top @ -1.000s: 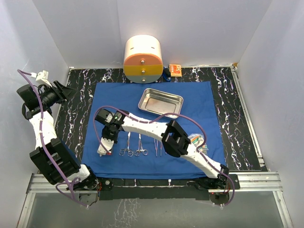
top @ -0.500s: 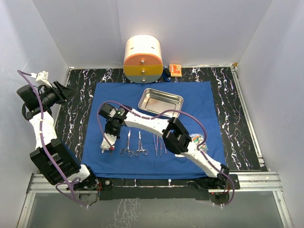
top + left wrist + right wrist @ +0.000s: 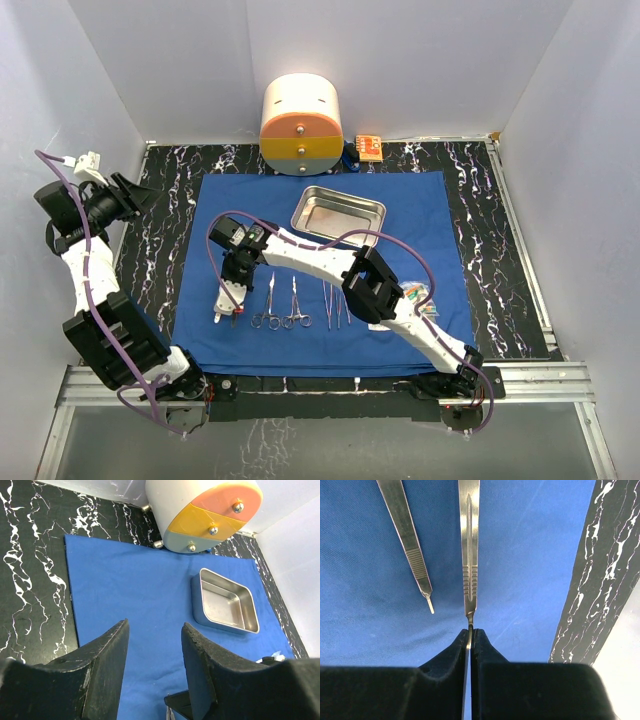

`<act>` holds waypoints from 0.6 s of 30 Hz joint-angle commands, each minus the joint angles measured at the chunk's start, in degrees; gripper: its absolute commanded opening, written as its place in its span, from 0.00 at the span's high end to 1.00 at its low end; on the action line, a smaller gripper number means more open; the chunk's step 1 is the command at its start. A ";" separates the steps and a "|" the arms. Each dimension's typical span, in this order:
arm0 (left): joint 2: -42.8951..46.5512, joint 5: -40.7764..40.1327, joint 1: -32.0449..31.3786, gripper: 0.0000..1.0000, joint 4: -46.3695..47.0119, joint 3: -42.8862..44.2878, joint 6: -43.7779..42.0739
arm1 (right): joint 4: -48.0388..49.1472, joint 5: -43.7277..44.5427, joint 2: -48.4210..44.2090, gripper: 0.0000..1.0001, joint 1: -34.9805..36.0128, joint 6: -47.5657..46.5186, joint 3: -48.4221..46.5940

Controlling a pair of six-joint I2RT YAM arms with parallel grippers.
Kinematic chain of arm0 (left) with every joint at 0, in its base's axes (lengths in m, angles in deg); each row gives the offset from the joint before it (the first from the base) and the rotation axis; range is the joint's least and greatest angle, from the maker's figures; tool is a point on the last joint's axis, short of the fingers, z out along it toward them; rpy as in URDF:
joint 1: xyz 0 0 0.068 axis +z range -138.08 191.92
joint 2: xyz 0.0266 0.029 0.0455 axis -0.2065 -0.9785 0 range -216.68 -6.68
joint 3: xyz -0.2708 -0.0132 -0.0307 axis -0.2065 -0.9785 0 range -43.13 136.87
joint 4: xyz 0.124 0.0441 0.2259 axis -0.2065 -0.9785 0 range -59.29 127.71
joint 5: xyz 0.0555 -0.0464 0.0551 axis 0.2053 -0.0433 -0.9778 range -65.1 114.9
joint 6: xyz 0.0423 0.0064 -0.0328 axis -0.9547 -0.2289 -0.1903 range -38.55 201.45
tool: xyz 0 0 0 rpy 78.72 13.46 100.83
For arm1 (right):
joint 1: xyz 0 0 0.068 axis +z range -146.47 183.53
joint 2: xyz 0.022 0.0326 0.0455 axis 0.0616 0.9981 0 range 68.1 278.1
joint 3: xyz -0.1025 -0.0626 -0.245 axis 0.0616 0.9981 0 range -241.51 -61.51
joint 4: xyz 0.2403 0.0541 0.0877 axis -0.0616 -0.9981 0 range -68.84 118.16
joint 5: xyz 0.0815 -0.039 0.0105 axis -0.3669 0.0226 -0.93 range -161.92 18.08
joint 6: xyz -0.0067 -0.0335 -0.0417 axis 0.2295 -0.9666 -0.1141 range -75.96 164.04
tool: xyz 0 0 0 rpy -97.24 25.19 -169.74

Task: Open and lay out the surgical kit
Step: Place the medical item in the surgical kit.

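Note:
The surgical kit is spread on its royal-blue cloth. My right gripper is shut on the thin end of a steel scalpel, whose handle rests low over the cloth. A second scalpel lies beside it. From above, the right gripper is at the cloth's near left. Scissors and forceps, tweezers and clear packets lie in a row. The steel tray stands farther back. My left gripper hangs open and empty off the cloth's left edge.
A round cream-and-orange drawer container and a small orange box stand at the back wall. The black marble tabletop borders the cloth on all sides. White walls close in the left, right and back.
My right gripper, still shut on the scalpel, has shifted slightly right over the cloth's near-left part. The left arm has barely moved.

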State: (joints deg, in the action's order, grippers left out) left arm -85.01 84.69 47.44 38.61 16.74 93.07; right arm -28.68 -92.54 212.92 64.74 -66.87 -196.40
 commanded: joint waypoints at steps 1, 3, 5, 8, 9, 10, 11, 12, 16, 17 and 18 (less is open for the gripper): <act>2.30 1.89 0.62 0.56 1.25 -0.80 0.16 | -1.19 -1.93 0.21 1.00 -0.13 -11.16 -0.21; 2.27 1.89 0.71 0.56 1.50 -1.01 0.16 | -1.88 -2.40 0.08 1.00 -0.13 -11.71 -0.05; 2.29 1.90 0.79 0.56 1.83 -1.14 0.37 | -2.33 -2.75 0.01 1.00 -0.13 -11.70 -0.02; 2.30 1.98 0.91 0.56 1.95 -1.25 0.51 | -3.20 -2.61 -0.04 1.00 -0.13 -12.14 0.49; 2.38 2.00 0.90 0.56 1.99 -1.28 0.45 | -3.31 -2.45 -0.14 1.00 -0.13 -12.32 0.83; 2.39 1.93 1.02 0.56 2.11 -1.38 0.49 | -3.28 -2.37 -0.22 1.00 -0.13 -12.46 1.08; 2.45 1.87 1.03 0.56 2.28 -1.54 0.55 | -3.20 -2.21 -0.23 1.00 -0.14 -12.55 1.26; 2.45 1.90 1.03 0.56 2.45 -1.66 0.56 | -3.19 -2.21 -0.11 1.00 -0.13 -12.69 1.25; 2.56 1.90 1.00 0.56 2.61 -1.78 0.69 | -2.42 -2.25 0.03 1.00 -0.28 -12.75 1.67; 2.53 1.89 1.09 0.56 2.60 -1.78 0.69 | -2.07 -2.23 0.16 1.00 -0.31 -12.71 1.79; 2.45 1.93 1.08 0.56 2.56 -1.75 0.69 | -1.72 -2.23 0.19 1.00 -0.39 -12.55 1.84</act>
State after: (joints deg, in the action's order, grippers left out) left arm -84.87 84.85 48.10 39.90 14.95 93.72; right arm -29.51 -94.25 212.94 64.63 -67.42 -194.78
